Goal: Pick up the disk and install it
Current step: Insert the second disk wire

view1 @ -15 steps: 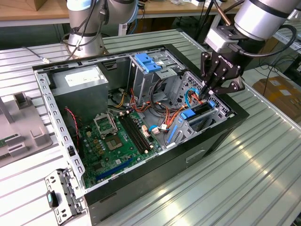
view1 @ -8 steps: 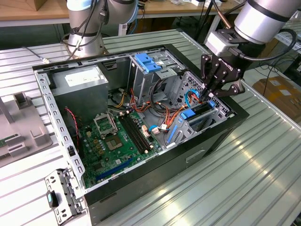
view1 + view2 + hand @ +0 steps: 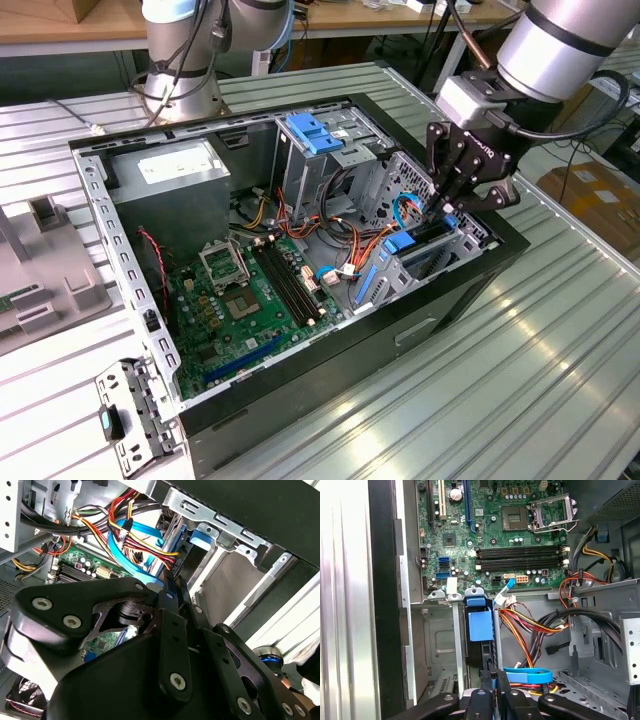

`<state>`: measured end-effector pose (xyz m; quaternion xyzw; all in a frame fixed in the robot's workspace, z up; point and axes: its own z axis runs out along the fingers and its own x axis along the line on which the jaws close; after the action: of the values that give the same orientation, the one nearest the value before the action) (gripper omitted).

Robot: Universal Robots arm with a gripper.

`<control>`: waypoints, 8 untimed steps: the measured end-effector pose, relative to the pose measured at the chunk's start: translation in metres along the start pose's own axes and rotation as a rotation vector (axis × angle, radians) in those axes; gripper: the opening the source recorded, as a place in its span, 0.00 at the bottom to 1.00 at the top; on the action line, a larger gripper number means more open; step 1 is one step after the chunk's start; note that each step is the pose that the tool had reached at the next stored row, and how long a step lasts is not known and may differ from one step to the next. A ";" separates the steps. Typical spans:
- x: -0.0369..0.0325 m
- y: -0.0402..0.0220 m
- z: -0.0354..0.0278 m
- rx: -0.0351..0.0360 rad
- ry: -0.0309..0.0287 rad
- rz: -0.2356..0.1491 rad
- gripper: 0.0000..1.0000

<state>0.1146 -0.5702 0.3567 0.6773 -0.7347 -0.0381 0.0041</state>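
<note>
The claw hangs low inside the open case at the exterior view's right, over the small drive cage in the corner nearest the front panel. Its fingers stand close together and appear clamped on the thin back edge of the disk. The disk stands on edge, partly down in the cage slot, its blue carrier end towards the board. The step in hand looks like the seating push, well along but not finished, since part of the disk rises above the cage rails. To do it well, the disk should stay parallel to the metal cage wall just beside it, so that both carrier edges run in their guides; any tilt would likely jam it. The push should go straight along the slot and be gentle. The bundle of red, yellow and orange wires and the flat blue cable lie near the slot on the other side, and the claw's links could snag them if it drifts that way. The case rests flat on the ribbed table, so it should not shift much under a modest push.
</note>
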 end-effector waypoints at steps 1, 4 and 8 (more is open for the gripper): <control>0.0002 0.0001 0.0007 0.0000 0.0000 0.000 0.16; 0.0004 0.0002 0.0021 0.0000 0.0000 0.000 0.16; 0.0008 0.0002 0.0040 0.0000 0.0000 0.000 0.16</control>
<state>0.1141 -0.5708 0.3526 0.6773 -0.7347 -0.0381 0.0041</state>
